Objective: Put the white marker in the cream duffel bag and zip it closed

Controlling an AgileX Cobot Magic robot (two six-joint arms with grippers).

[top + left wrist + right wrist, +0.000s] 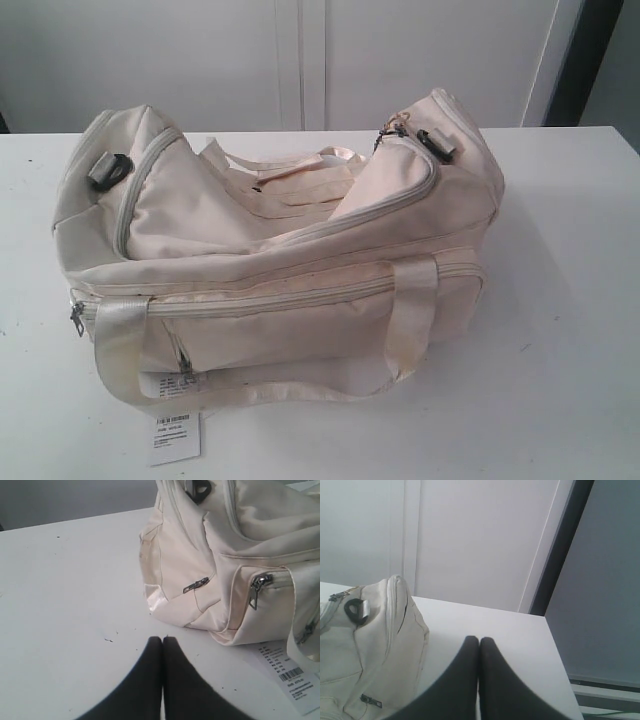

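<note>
One cream duffel bag, one white barcode tag near-left, on tabletop; left end effector and right end effector, two total, both closed, empty.

1. The cream duffel bag lay on the white table, its top sagging in the middle.
2. One webbing handle hung down the front side.
3. A white barcode tag rested on the table, just beside the bag's near corner.
4. A dark buckle sat at one end.

The white tag on the cream duffel bag bears print too small to read
</note>
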